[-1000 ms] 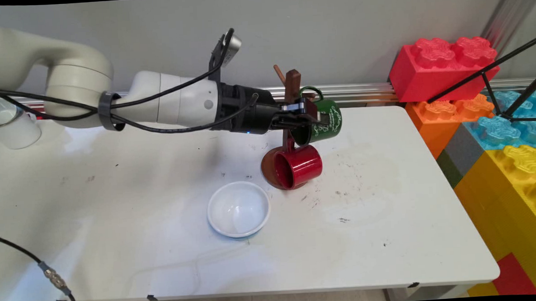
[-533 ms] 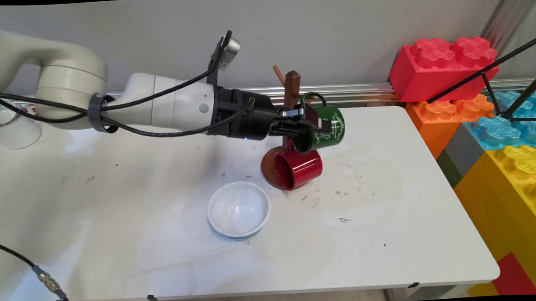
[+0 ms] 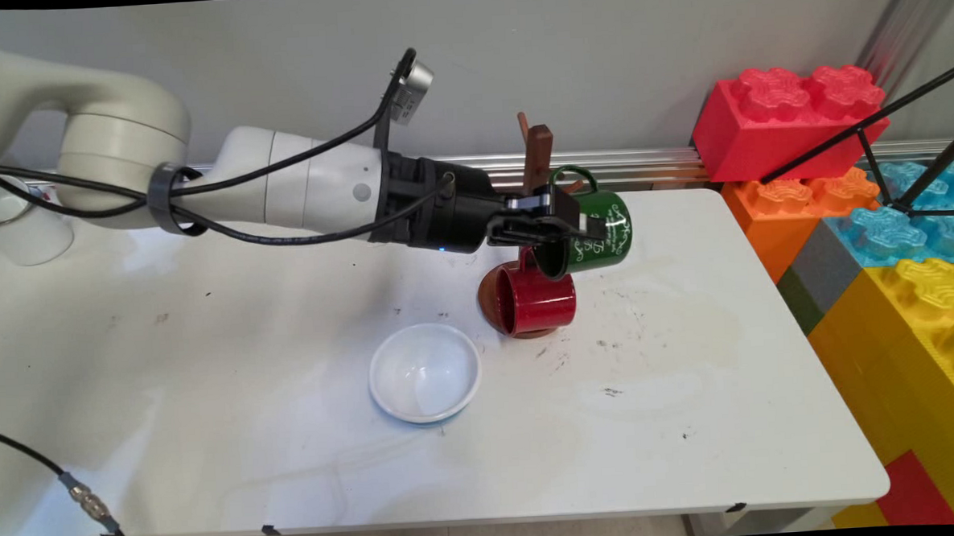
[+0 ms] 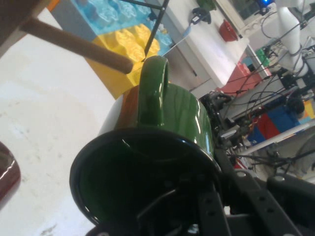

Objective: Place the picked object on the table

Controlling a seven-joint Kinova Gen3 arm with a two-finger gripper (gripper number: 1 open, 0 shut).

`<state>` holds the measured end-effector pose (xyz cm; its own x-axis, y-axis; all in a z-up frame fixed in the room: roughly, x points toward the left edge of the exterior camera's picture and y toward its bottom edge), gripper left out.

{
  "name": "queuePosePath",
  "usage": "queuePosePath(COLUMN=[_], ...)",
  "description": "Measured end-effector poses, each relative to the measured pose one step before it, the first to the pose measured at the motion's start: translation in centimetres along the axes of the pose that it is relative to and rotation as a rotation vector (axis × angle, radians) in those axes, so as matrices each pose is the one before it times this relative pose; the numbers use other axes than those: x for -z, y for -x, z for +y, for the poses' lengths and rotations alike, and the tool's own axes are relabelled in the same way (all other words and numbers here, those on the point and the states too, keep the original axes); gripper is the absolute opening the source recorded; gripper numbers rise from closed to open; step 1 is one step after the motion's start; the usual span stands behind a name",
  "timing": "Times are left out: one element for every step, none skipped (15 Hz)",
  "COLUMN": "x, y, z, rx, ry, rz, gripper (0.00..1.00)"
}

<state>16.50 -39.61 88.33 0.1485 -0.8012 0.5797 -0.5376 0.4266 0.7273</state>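
Claw: the black claw (image 3: 573, 230) reaches in from the left, clamped on the rim of the green mug (image 3: 596, 234), one finger inside the mouth and one on the outer wall.
Green mug: up in the air on its side, mouth turned back toward the arm, handle (image 4: 152, 91) uppermost. In the hand view that handle loop sits right at the tip of a wooden peg (image 4: 78, 45), touching or just short of it; I cannot tell which, and the peg is not through the loop.
Mug tree: the brown wooden mug tree (image 3: 538, 154) stands at the back of the bench, its post just behind the held mug.
Red mug: the red mug (image 3: 536, 300) hangs low on the same tree, on its side just above the round base, mouth facing left, directly under the green one.
Bowl: a white bowl (image 3: 424, 372) sits upright on the bench (image 3: 693, 420), left of and nearer than the red mug, well apart from the claw.
Background: big toy bricks (image 3: 861, 203) stacked off the bench's right end.
Progress: red mug hung, green mug gripped at the peg but not hung.
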Motion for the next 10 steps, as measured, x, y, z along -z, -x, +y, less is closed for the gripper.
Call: queuePosePath(x=[-0.064, -0.068, -0.078, -0.089, -0.047, -0.042, -0.003, 0.012, 0.022, 0.066], y=[-0.091, -0.104, -0.104, -0.116, -0.083, -0.074, -0.049, -0.064, -0.032, -0.065], z=[0.093, 0.081, 0.054, 0.062, 0.046, 0.043, 0.030, 0.046, 0.039, 0.117], rx=[-0.00221, -0.00239, -0.00234, -0.00226, -0.00340, -0.00520, -0.00371, -0.00522, -0.00311, -0.00765], ry=[0.00602, 0.00530, 0.00396, 0.00476, 0.00292, 0.00276, 0.00126, 0.00087, 0.00051, 0.00119], rz=[0.00025, 0.00080, 0.00112, 0.00095, -0.00032, -0.00278, -0.00242, -0.00364, -0.00273, -0.00708], gripper=[0.00, 0.00, 0.00, 0.00, 0.00, 0.00, 0.00, 0.00, 0.00, 0.00])
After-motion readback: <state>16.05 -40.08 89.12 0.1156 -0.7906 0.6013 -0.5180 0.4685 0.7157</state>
